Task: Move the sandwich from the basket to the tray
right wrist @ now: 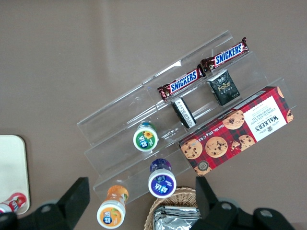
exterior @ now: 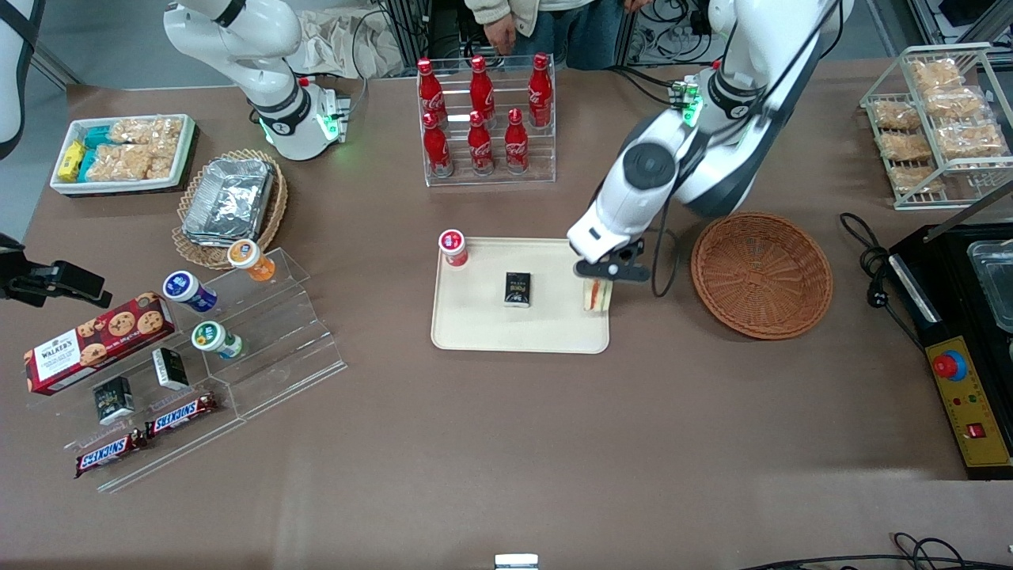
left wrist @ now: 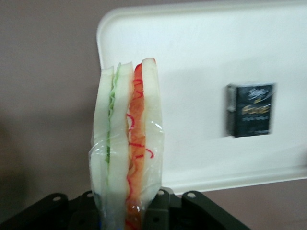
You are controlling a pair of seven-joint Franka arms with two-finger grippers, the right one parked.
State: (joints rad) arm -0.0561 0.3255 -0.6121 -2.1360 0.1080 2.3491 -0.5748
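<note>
Brown tabletop is seen all round the tray, and the basket beside it stands emptied. The sandwich is held upright, pinched in the gripper, over the tray's edge nearest the basket; only lowering and release are judged to be left

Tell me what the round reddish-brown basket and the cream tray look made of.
The round reddish-brown basket looks like tightly woven wicker, matte, with visible weave rings. The cream rectangular tray seems moulded plastic: smooth, slightly glossy, with rounded corners and a low rim. The gripper, above the tray's edge, holds the film-wrapped white-bread sandwich.
</note>
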